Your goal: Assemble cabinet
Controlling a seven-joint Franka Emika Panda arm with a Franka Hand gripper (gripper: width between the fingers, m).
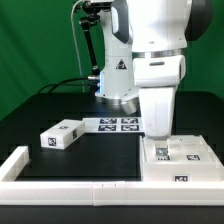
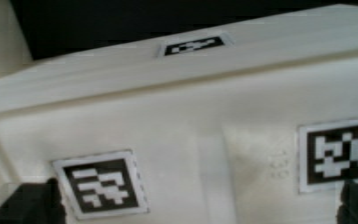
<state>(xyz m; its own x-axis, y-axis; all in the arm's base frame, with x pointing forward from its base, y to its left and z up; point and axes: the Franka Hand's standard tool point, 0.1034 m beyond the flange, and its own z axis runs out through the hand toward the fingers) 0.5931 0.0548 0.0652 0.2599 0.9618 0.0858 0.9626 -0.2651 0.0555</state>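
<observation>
The white cabinet body [image 1: 180, 158] lies at the exterior view's right, by the front rail, with black-and-white tags on its upper face. My gripper [image 1: 160, 138] hangs straight down on its left part, fingertips at the top face. In the wrist view the cabinet [image 2: 211, 120] fills the picture at very close range, with tags showing on it. The gripper [image 2: 194, 214] is open: its dark fingers [image 2: 23, 206] stand far apart at the two edges, with the tagged white face between them. A small white tagged block [image 1: 62, 133] lies apart at the exterior view's left.
The marker board [image 1: 115, 124] lies flat behind the gripper near the arm's base. A long low white border rail [image 1: 70, 184] runs along the front and turns up the left side. The table is black and a green curtain hangs behind.
</observation>
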